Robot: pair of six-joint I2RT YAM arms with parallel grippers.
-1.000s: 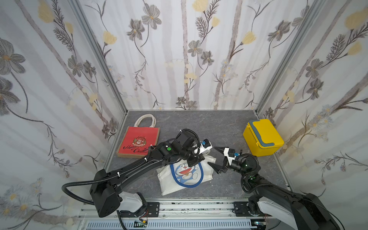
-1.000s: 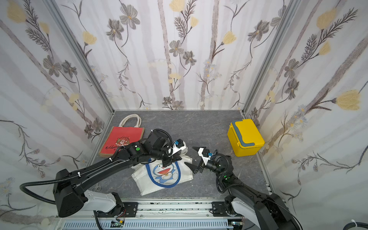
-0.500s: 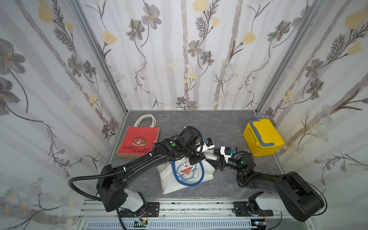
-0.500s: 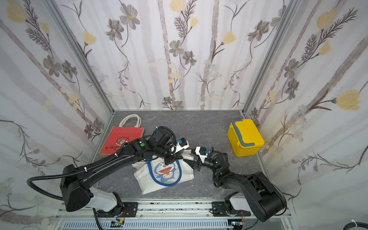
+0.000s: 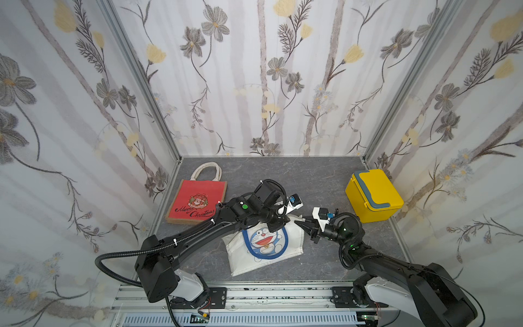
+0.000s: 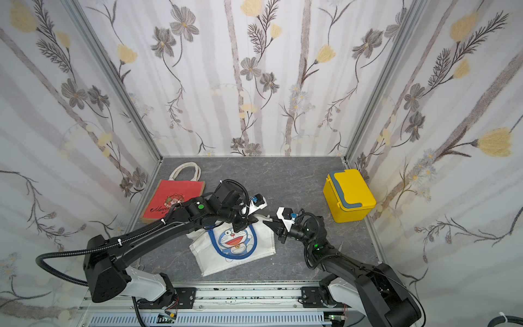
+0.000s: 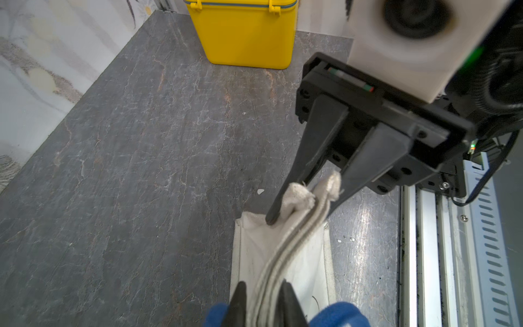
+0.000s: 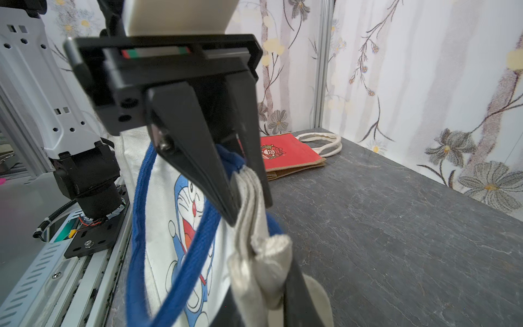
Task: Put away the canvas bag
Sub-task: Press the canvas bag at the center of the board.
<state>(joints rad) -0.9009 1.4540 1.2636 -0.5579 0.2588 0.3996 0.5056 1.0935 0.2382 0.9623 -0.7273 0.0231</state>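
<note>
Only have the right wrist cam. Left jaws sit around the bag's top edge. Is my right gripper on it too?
Observer: Yes. The left wrist view shows the right gripper shut on the bag's folded top edge.
Operator: Where's the box?
Observer: Yellow box at the table's right edge, lid closed.
Operator: Bag off the table?
Observer: No. In both top views it stands upright on the table, held up by its top edge.

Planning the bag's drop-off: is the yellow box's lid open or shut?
Shut. In both top views the yellow box has its lid flat on the body; the left wrist view shows no gap at the seam.
</note>
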